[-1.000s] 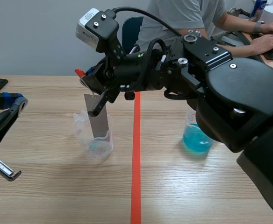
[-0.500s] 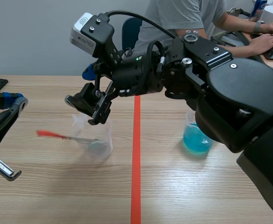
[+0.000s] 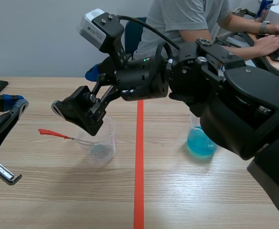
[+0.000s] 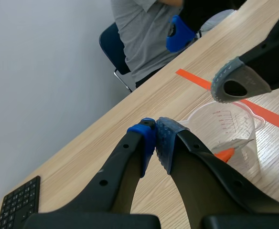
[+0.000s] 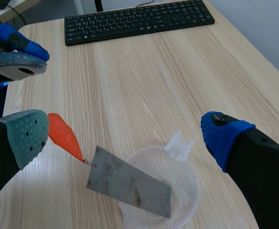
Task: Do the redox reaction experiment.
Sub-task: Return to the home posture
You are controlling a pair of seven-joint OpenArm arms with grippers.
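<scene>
A clear plastic beaker (image 3: 100, 145) stands left of the red tape line. A grey metal strip (image 5: 129, 183) with an orange-red handle (image 3: 48, 133) leans in it, one end inside and the handle sticking out over the rim. My right gripper (image 3: 84, 93) hangs open just above the beaker, touching nothing. In the right wrist view the strip and beaker (image 5: 161, 191) lie below the wide-apart right gripper (image 5: 125, 136). My left gripper (image 4: 156, 143) is shut on nothing at the table's left, short of the beaker (image 4: 225, 129). A second beaker (image 3: 201, 140) holds blue liquid right of the tape.
A black keyboard (image 5: 139, 19) lies at the table's far left edge. A person in a grey shirt (image 3: 187, 16) sits across the table, typing at another desk. A silver rod (image 3: 3, 174) shows under the left arm. The right arm spans the table's middle.
My right gripper has opened and let go of the metal strip. The strip dropped from upright to slanted across the beaker's rim. The right gripper has lifted slightly and swung left.
</scene>
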